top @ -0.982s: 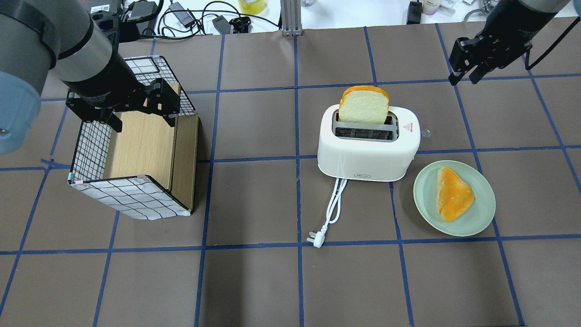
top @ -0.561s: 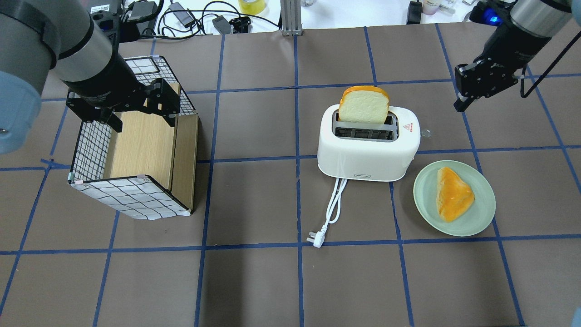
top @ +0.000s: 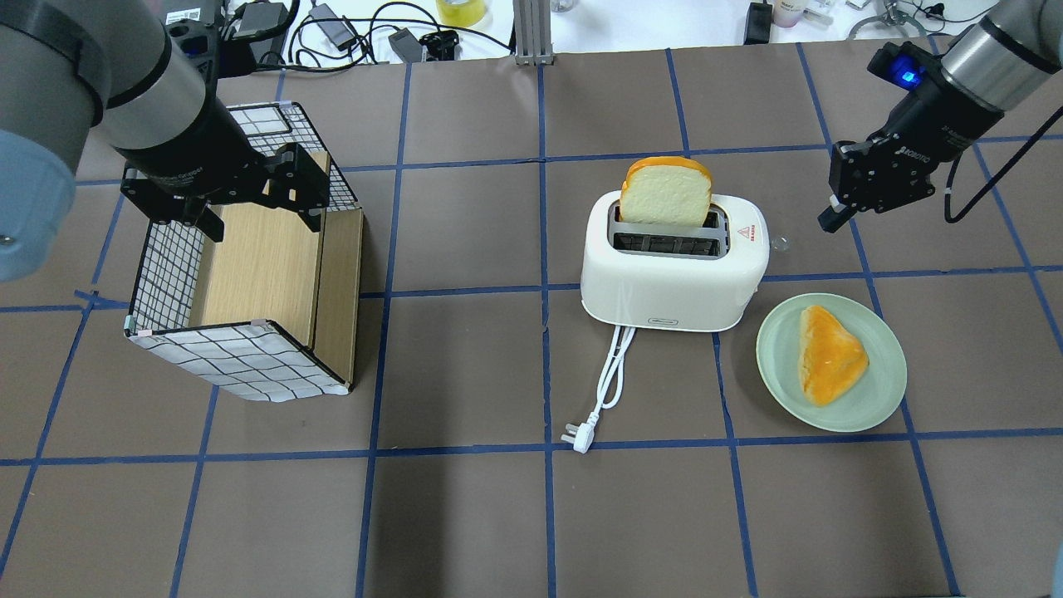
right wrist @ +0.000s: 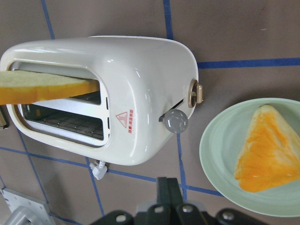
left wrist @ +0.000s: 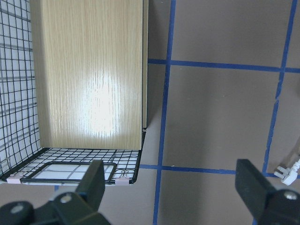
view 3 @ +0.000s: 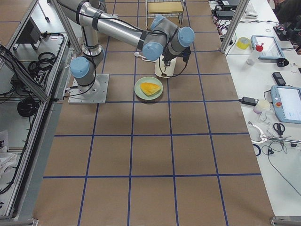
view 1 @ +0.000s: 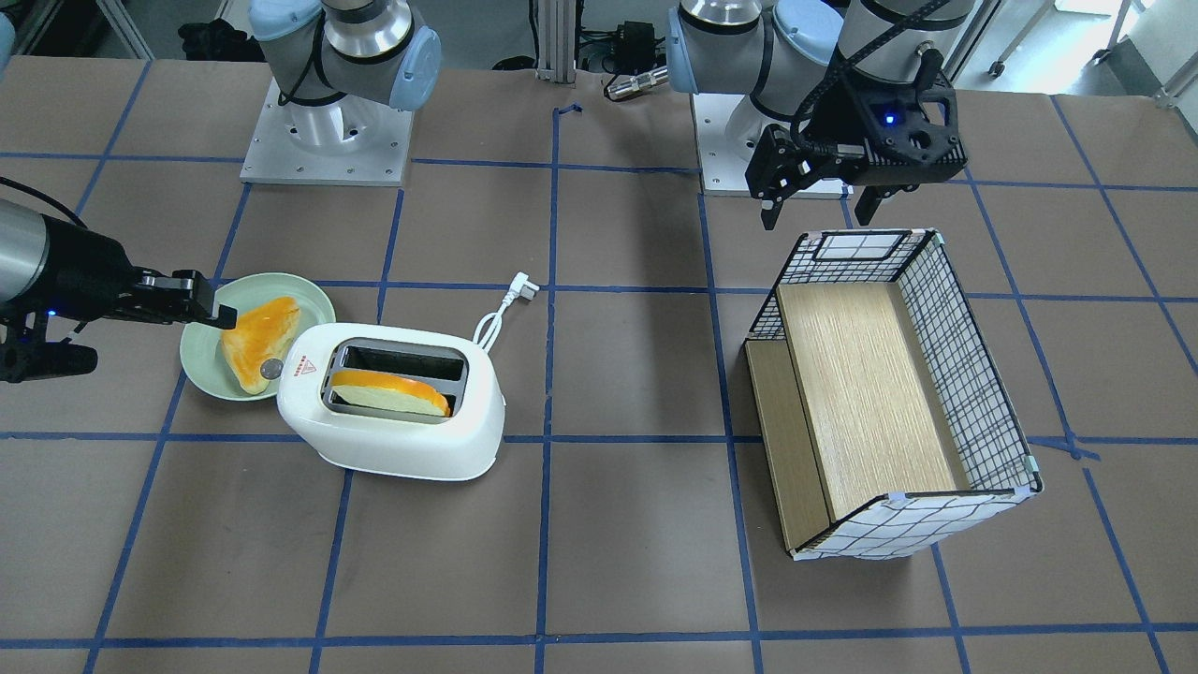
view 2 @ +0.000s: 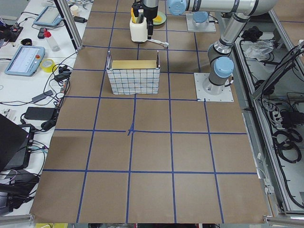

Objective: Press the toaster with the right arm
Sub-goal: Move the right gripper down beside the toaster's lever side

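**Right end effector closer to toaster than a second ago**

Right end effector (top: 830, 218): shifted from the far corner toward the toaster. Fingers together, empty, hanging off the knob (right wrist: 176, 121) end, not touching.
Toaster (top: 673, 278): white, upright, mid tabletop (top: 465, 515). A bread slice (top: 664, 193) stands in the slot farther from the robot.
Plate (top: 884, 399): green, just beside the toaster, holding one toasted piece (top: 830, 353).
Left end effector (top: 262, 208): fingers apart, empty, over the wire basket (top: 241, 365).

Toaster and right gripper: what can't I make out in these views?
Right wrist view: the right gripper is mostly cut off by the bottom edge.
Exterior left: the toaster is far, tiny; its knob indiscernible.
Exterior right: the right gripper covers much of the toaster.
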